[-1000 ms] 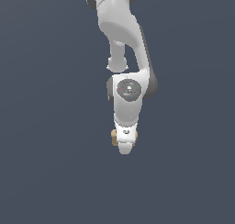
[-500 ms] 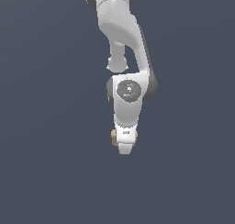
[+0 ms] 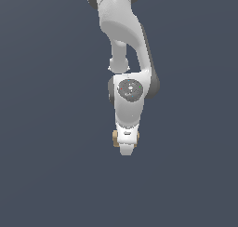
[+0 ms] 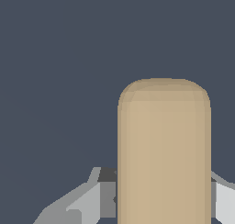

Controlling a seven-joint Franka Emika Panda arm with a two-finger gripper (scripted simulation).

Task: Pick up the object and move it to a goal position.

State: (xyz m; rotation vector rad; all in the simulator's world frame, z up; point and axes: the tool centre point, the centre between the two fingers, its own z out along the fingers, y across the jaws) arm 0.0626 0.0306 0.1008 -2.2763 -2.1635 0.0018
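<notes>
The object [image 4: 164, 149] is a tan block with rounded corners, filling much of the wrist view, pinched between two grey-white fingers [image 4: 87, 202]. In the exterior view only small tan slivers of the object [image 3: 114, 138] show at either side of the white hand. My gripper [image 3: 125, 144] hangs at the bottom of the white arm, shut on the block. The fingertips themselves are mostly hidden behind the hand and the block.
A plain dark blue-grey surface [image 3: 46, 151] fills the background in both views. The white arm [image 3: 123, 44] comes down from the top of the exterior view. Nothing else shows.
</notes>
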